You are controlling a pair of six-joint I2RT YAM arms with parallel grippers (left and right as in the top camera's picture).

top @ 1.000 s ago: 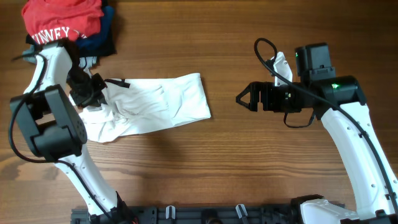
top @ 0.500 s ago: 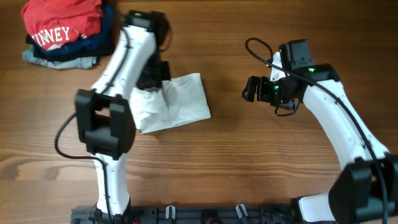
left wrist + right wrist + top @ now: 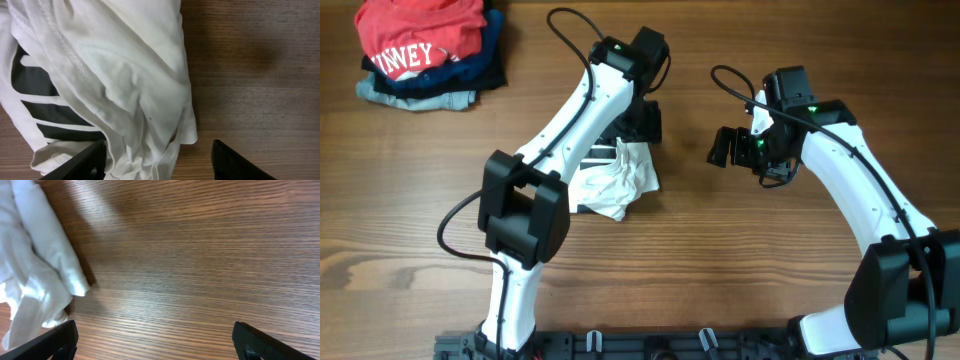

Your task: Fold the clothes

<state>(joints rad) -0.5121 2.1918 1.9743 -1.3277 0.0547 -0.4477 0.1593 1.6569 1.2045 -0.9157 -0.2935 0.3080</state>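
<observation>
Overhead: the white T-shirt [image 3: 620,185] lies bunched on the tabletop [image 3: 770,290] under the left gripper [image 3: 638,122]. A red shirt [image 3: 420,35] tops a folded pile [image 3: 420,88] at the far-left corner, well apart. Left wrist: jaws spread, released, over the hem, black lettering [image 3: 45,115] showing. Right wrist: the right gripper [image 3: 155,335] gapes empty beside the shirt.

Bare wood lies open between the bunched white shirt [image 3: 620,182] and the right gripper [image 3: 724,148], and across the near right of the table [image 3: 740,270]. The left arm [image 3: 575,105] slants over the shirt's left side, probably blocking reach there. A stack of clothes [image 3: 420,50] fills the far left corner.
</observation>
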